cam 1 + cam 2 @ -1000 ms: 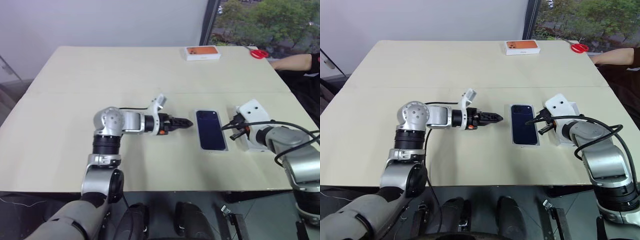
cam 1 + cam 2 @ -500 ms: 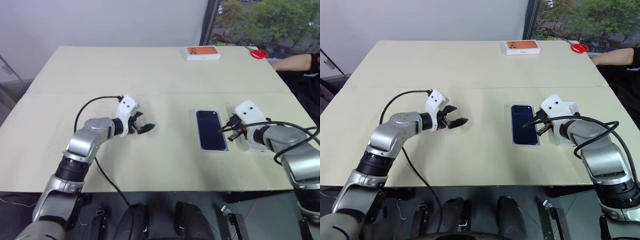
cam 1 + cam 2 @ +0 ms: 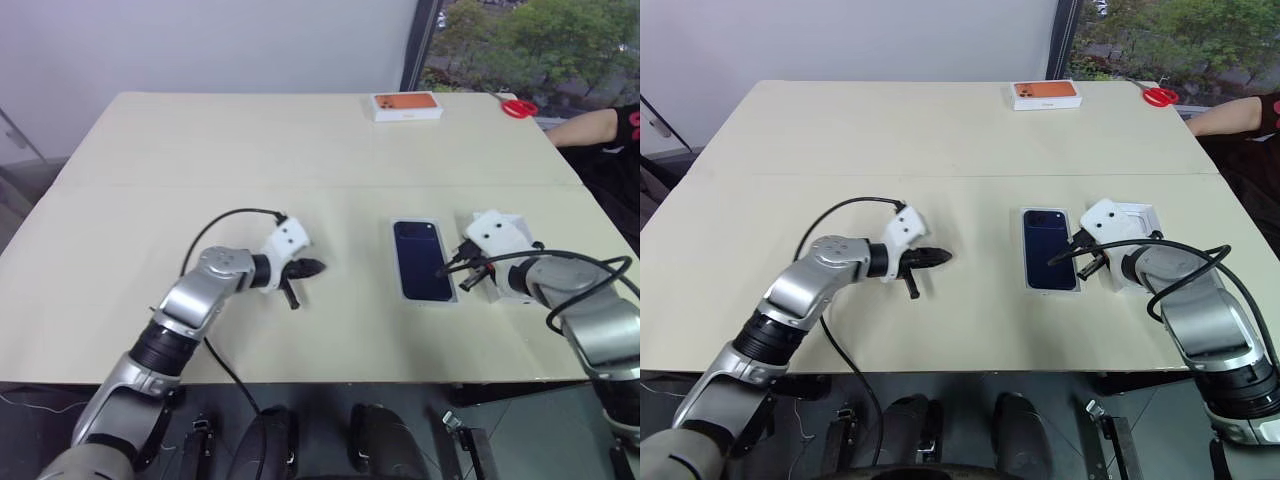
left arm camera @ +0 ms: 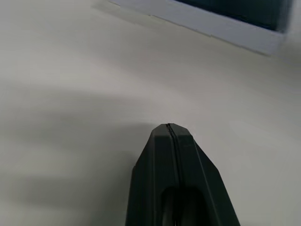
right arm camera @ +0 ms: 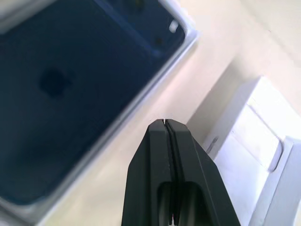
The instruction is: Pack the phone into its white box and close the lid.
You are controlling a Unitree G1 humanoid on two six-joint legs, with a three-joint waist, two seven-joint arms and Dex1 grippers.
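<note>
The lid point(image 3: 424, 260) is left lying on the table point(image 3: 200, 150), well right of the clenched left gripper point(image 3: 312, 267), now drawn back, and just left of the clenched right gripper point(image 3: 446, 268).

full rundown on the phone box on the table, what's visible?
The white box is a shallow white rectangle lying flat on the table: its whole top is glossy dark navy with a camera cluster at the far corner, and only a thin white rim shows around it. The shut right gripper hovers at its right edge; whether they touch is unclear.
</note>
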